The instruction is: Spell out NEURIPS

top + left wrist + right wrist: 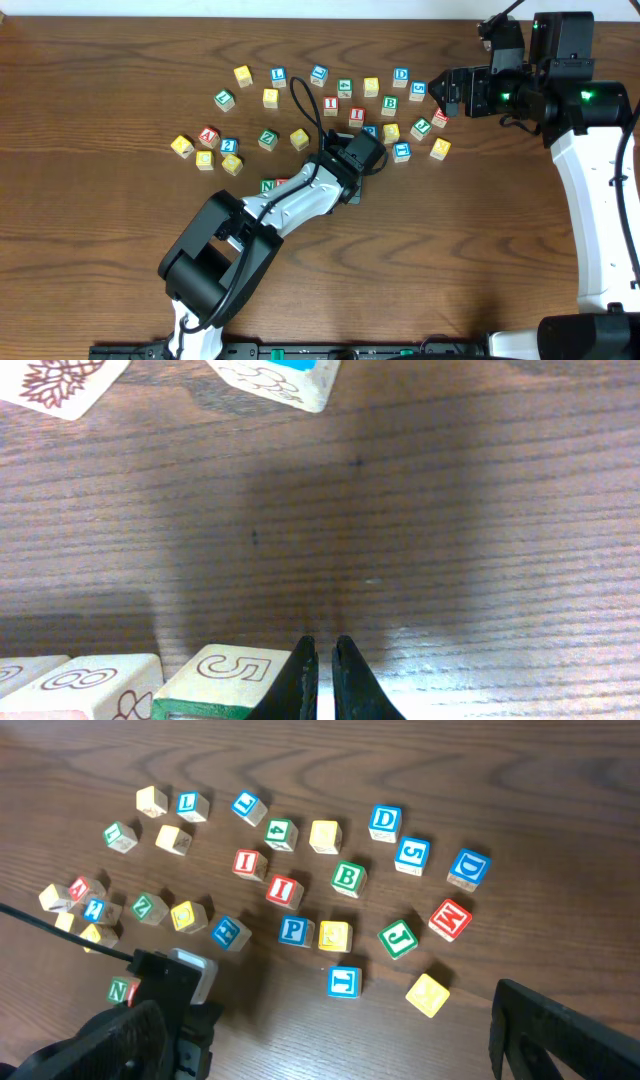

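The wooden table (120, 250) fills every view; the left arm (290, 205) reaches diagonally from the near edge to the middle, the right arm (590, 180) stands along the right side; the letter blocks (271, 97) lie in a loose band whose long axis runs left to right across the far half. The right gripper (441, 93) hangs at the band's right end, its fingers spread wide and empty; the left gripper (325, 655) sits low over the band's near edge, fingers drawn to a sliver of a gap with nothing between them. Overhead shows the N block (267, 186) apart from the band, just beside the left arm, its letter upright to the camera; a cube, it has no long axis. The right wrist view makes a blue P (295, 930) and two red I blocks (248, 863) legible; only the left wrist view shows a 5 block (225, 672) just beside the fingers, an 8 block (85, 682) next to it.
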